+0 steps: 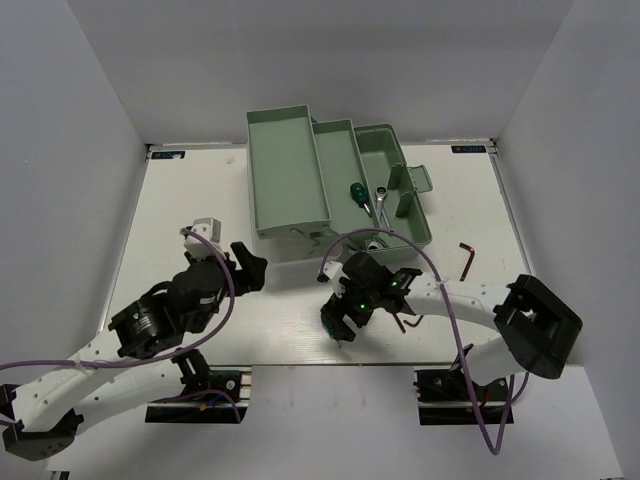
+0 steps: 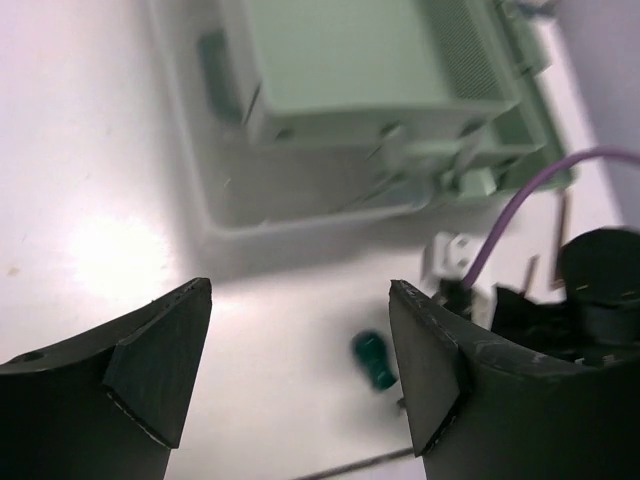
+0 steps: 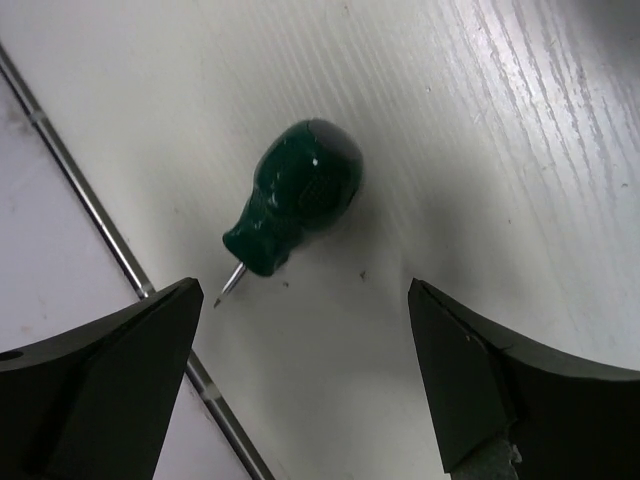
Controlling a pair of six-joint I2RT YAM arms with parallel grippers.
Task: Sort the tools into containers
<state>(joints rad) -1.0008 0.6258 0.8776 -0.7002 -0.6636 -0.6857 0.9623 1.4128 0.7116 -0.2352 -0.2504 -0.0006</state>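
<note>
The right claw (image 1: 340, 320) hangs over the near middle of the tabletop (image 1: 200, 200), jaws spread wide and holding nothing. A green-handled screwdriver (image 3: 295, 205) lies flat between them, touching neither, its tip close to the metal strip (image 3: 90, 205) along the tabletop's near edge. Further left, the left claw (image 2: 300, 350) is likewise wide open and empty, with bare surface between it and the toolbox (image 1: 330, 180). The toolbox stands at the far middle with its trays fanned open. A second screwdriver (image 1: 355, 192) and a wrench (image 1: 381, 200) lie toward its right side. One hex key (image 1: 468, 255) lies right of the box, and another (image 1: 405, 320) lies just right of the right claw. A purple cable (image 1: 440, 275) loops above the right arm. The tabletop is white, with pale walls (image 1: 90, 100) on three sides.
</note>
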